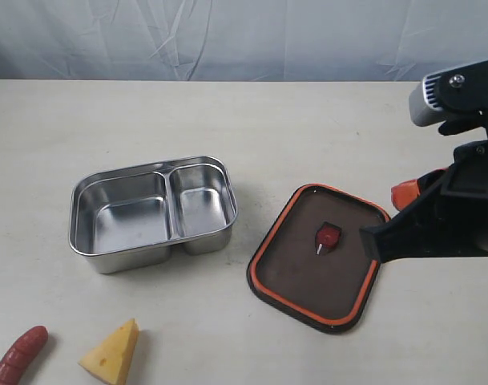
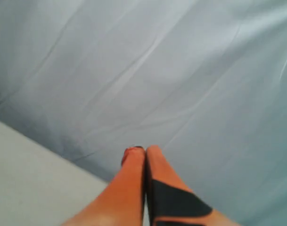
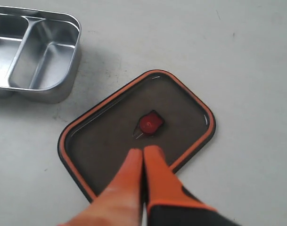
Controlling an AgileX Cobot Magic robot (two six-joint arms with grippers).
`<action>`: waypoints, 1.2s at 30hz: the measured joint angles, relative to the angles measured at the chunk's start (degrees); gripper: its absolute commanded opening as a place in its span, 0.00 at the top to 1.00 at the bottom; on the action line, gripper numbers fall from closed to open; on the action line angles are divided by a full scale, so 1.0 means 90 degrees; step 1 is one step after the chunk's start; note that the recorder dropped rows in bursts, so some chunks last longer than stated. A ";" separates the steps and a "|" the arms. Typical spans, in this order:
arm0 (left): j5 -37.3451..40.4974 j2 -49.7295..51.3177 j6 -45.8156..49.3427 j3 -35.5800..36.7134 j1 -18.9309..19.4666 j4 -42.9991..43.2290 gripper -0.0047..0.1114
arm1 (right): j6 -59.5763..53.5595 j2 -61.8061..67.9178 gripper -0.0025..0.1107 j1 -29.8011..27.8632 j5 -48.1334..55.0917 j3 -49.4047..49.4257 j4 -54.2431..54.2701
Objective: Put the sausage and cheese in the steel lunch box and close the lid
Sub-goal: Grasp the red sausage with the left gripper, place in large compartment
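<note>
Likely light and stiff, the sausage (image 1: 19, 355) wants gripping across its middle; both arms' jaws are pressed together, empty.

A shiny, rectangular, two-compartment stainless-steel lunch box (image 1: 135, 258) is found uncovered. A dark rounded-rectangle lid (image 1: 308, 277) is laid flat to its right, orange seal upward and not touching it. A reddish-brown sausage (image 1: 19, 355) and a yellow cheese wedge (image 1: 111, 353) are seen side by side outside the box, near the view's lower left.
</note>
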 measured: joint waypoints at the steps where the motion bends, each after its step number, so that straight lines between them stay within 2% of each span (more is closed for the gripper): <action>1: 0.0477 0.0458 0.0000 -0.0473 0.0000 0.0463 0.96 | 0.0000 0.0000 0.98 0.0000 0.0000 0.0000 -0.0024; 5: 0.3025 0.2468 0.0322 -0.2307 0.0000 0.1886 0.96 | 0.0012 0.0000 0.98 0.0000 0.0004 0.0000 -0.0024; 9: 0.5488 0.4372 0.0894 -0.3765 0.0000 0.2679 0.96 | 0.0012 0.0000 0.98 0.0000 0.0050 0.0000 -0.0024; 11: 0.6344 0.5183 0.1024 -0.4081 0.0000 0.3031 0.96 | 0.0012 0.0000 0.98 0.0000 0.0126 0.0000 -0.0066; 13: 0.6702 0.5710 0.1081 -0.4044 0.0000 0.3280 0.96 | 0.0025 0.0000 0.98 0.0000 0.0200 0.0013 -0.0156; 16: 0.6883 0.6226 0.1107 -0.3643 0.0000 0.3396 0.95 | 0.0026 0.0000 0.98 0.0000 0.0275 0.0100 -0.0295; 18: 0.6955 0.6431 0.1119 -0.3236 0.0000 0.3428 0.91 | 0.0042 0.0000 0.98 0.0000 0.0287 0.0183 -0.0328; 22: 0.6979 0.6554 0.1272 -0.2483 0.0000 0.3140 0.72 | 0.0113 0.0000 0.98 0.0000 0.0302 0.0285 -0.0340; 23: 0.6992 0.6554 0.1406 -0.2371 0.0000 0.2965 0.60 | 0.0131 0.0000 0.98 0.0000 0.0305 0.0298 -0.0340; 25: 0.6943 0.6554 0.1996 -0.2066 0.0000 0.2138 0.54 | 0.0146 -0.0010 0.98 0.0000 0.0305 0.0298 -0.0356; 26: 0.6711 0.6554 0.2383 -0.1885 0.0000 0.1588 0.54 | 0.0146 -0.0010 0.98 0.0000 0.0305 0.0298 -0.0356; 27: 0.6561 0.6554 0.2485 -0.1818 0.0000 0.1460 0.54 | 0.0146 -0.0010 0.98 0.0000 0.0305 0.0298 -0.0356; 28: 0.6130 0.6554 0.2584 -0.1650 0.0000 0.1449 0.54 | 0.0146 -0.0010 0.98 0.0000 0.0305 0.0298 -0.0356; 31: 0.5740 0.6769 0.2624 -0.1438 -0.0015 0.1696 0.54 | 0.0146 -0.0010 0.98 0.0000 0.0305 0.0298 -0.0356; 36: 0.4915 0.7555 0.2447 -0.1397 -0.0455 0.1888 0.55 | 0.0146 -0.0010 0.98 0.0000 0.0305 0.0298 -0.0356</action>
